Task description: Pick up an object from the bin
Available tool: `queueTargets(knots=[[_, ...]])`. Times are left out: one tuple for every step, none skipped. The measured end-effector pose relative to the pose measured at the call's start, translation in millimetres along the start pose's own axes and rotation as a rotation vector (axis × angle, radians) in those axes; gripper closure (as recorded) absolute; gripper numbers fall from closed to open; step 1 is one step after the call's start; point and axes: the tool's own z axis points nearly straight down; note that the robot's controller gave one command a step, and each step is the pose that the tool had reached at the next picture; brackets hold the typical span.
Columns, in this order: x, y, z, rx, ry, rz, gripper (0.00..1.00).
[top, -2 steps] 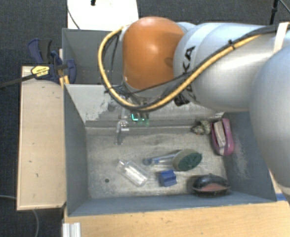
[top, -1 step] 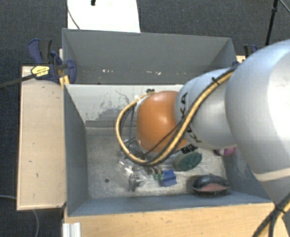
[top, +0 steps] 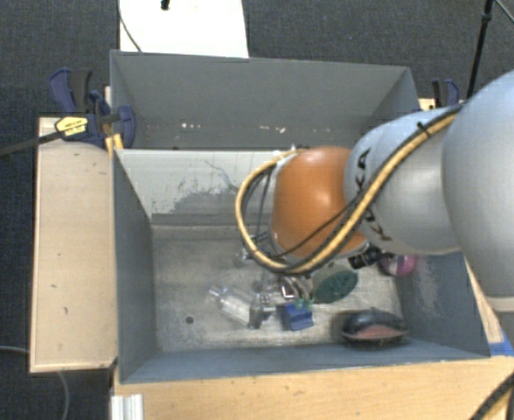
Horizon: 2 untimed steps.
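My gripper [top: 270, 303] hangs low over the middle of the bin floor, under the orange wrist cover. Just left of it lies a small clear plastic piece [top: 230, 304]. A small blue block [top: 296, 315] lies right beside the gripper's lower right side, touching or nearly touching it. A dark green oval piece [top: 334, 287] sits a little further right. I cannot make out how the jaws stand.
A dark, rounded object with a reddish face [top: 372, 326] lies near the front right corner. A pink-purple thing [top: 403, 264] peeks out beneath the arm at the right wall. The arm covers part of the bin's right half.
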Motion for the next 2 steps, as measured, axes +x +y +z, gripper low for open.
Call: queueTargets(knots=[[20.1, 13, 1, 0.000, 0.008, 0.060, 0.00], [22.1, 10, 30, 0.000, 0.004, 0.141, 0.00]])
